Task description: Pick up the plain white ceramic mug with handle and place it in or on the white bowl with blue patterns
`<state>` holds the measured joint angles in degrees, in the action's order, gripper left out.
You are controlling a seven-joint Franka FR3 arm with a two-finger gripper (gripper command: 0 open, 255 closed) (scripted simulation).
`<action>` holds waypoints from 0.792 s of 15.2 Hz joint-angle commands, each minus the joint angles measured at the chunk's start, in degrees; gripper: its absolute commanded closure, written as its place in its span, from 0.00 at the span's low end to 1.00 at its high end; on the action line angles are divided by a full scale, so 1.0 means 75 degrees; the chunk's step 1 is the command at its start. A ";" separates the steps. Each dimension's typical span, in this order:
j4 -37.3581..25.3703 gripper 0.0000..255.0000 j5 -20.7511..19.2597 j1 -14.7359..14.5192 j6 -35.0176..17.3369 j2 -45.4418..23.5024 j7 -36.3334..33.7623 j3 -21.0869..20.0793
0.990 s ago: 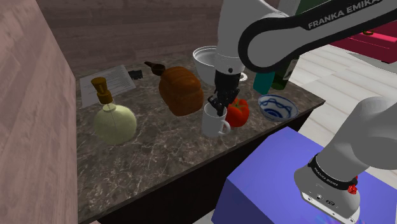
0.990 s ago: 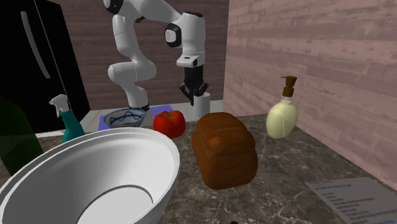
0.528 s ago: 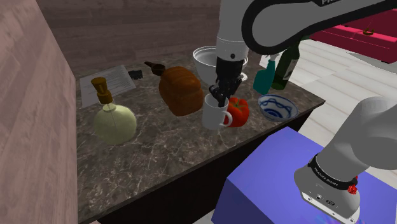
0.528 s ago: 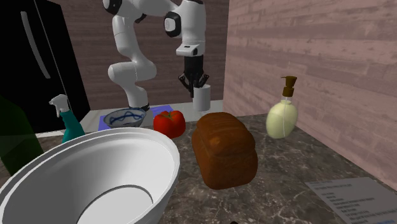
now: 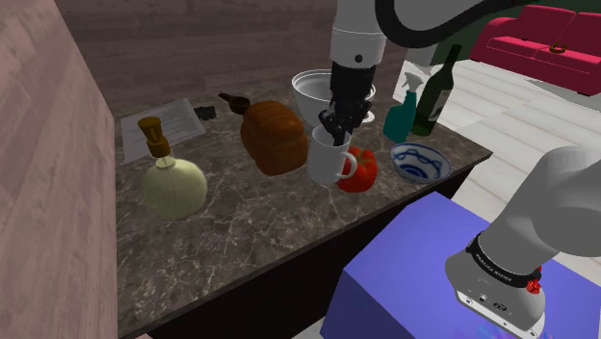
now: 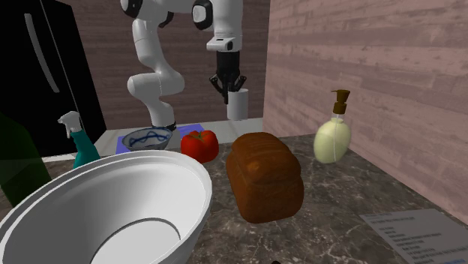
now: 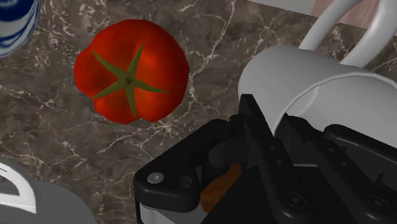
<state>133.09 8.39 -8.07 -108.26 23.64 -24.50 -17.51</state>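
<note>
White mug (image 5: 327, 154) was found gripped at its rim by the closed fingers (image 7: 257, 137) and held clear of the marbled tabletop (image 5: 270, 221) near the tomato (image 5: 358, 171), presumably for carriage across to the blue-patterned bowl (image 5: 420, 162).

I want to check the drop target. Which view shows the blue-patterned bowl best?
The shoulder view: the bowl sits whole, seen from above, blue pattern clear. The second exterior view shows it side-on beside the tomato; the wrist view catches a sliver of it.
</note>
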 commanded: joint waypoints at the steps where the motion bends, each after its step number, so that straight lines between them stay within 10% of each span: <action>1: -0.0187 1.00 -0.0014 0.0009 0.0215 0.0026 0.0000 0.0024; 12: 0.1250 1.00 -0.0476 0.0436 0.0983 0.2120 0.1659 0.1450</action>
<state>141.64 5.51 -5.30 -101.48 38.18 -13.52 -7.88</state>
